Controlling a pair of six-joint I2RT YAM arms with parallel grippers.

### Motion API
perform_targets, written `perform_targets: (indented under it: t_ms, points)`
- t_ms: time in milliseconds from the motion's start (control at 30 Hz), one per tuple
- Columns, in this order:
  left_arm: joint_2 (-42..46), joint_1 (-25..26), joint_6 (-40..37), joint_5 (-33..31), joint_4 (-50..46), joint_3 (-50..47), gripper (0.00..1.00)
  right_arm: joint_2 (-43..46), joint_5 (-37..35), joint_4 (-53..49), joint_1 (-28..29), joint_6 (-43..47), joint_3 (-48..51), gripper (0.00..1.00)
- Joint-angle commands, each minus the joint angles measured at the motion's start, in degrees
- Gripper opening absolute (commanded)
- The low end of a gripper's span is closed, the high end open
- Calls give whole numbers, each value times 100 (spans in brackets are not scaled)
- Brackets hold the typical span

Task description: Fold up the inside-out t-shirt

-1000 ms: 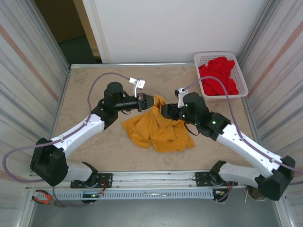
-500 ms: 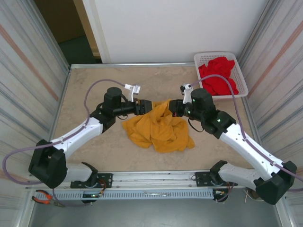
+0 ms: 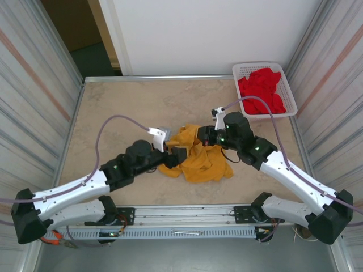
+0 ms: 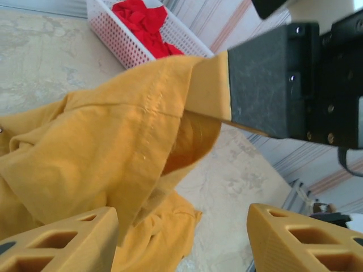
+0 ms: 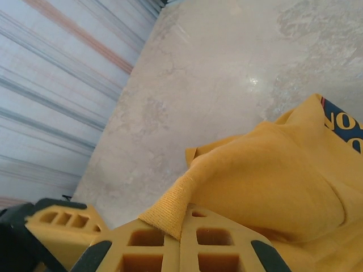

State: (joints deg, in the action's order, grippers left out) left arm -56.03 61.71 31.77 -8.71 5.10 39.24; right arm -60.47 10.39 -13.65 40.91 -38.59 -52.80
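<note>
The inside-out t-shirt (image 3: 205, 162) is a mustard heap at the middle of the table. My right gripper (image 3: 199, 136) is shut on a ribbed edge of it (image 5: 173, 207), and that part hangs lifted from the gripper in the left wrist view (image 4: 113, 141). My left gripper (image 3: 180, 156) is high above the table at the heap's left side, open, its fingers (image 4: 62, 238) wide apart. Cloth lies against the left finger and nothing is pinched. A blue print (image 5: 343, 124) shows on one fold.
A white basket (image 3: 290, 85) with red garments (image 3: 261, 90) stands at the back right corner. Metal walls close in both sides. Bare tabletop (image 3: 119, 107) spreads to the left and behind the shirt.
My left gripper let go of the shirt's top edge, opened, and swung back and down to the heap's near left side. My right gripper shut on the ribbed edge.
</note>
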Motion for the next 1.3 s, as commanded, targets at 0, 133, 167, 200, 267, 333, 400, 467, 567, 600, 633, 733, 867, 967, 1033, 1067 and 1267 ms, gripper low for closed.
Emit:
perform_targets:
  t_ms: [0,133,167,200,267,333,400,467,567,600,633,733,867,967,1033,1067,1267]
  points:
    - [-278,184,-147,-1219,-195,85,63,-26,-89,174,44,-113,-49,0]
    - [-595,251,-68,-1712,-263,164,61,-9,-142,178,71,-121,-64,0]
    - [-657,251,-120,-1729,-197,185,56,8,-151,178,83,-122,-62,0]
    - [-721,251,-169,-1726,-149,212,46,15,-158,178,81,-122,-54,0]
    - [-848,253,-249,-1684,-76,267,38,26,-156,177,83,-109,-50,0]
    - [-948,252,-338,-1624,-16,328,39,26,-161,197,83,-110,-49,0]
    - [-1034,249,-382,-1532,79,338,42,22,-160,214,81,-121,-47,0]
    - [-1089,253,-380,-1502,190,319,47,17,-160,233,82,-123,-41,0]
    - [-1176,254,-375,-1443,344,323,51,24,-160,249,76,-113,-24,0]
    - [-1227,251,-373,-1445,376,344,51,23,-160,257,84,-109,-25,0]
    - [-1271,253,-382,-1424,409,346,52,19,-173,258,82,-109,-20,0]
    - [-1464,245,-417,-1414,456,463,51,44,-169,266,84,-105,-16,0]
    - [-1674,115,-452,-1453,332,690,17,68,-168,234,71,-88,-29,0]
    - [-1493,-121,-548,-1359,49,914,0,105,-265,99,-63,-52,-80,0]
    - [-1236,-350,-638,-1049,-171,1145,0,129,-279,13,-305,-53,-149,0]
    - [-1082,-533,-672,-767,-248,1253,0,132,-275,-50,-489,-77,-190,0]
    - [-645,-1341,-655,948,-739,2157,0,41,186,-204,-1208,-86,-634,0]
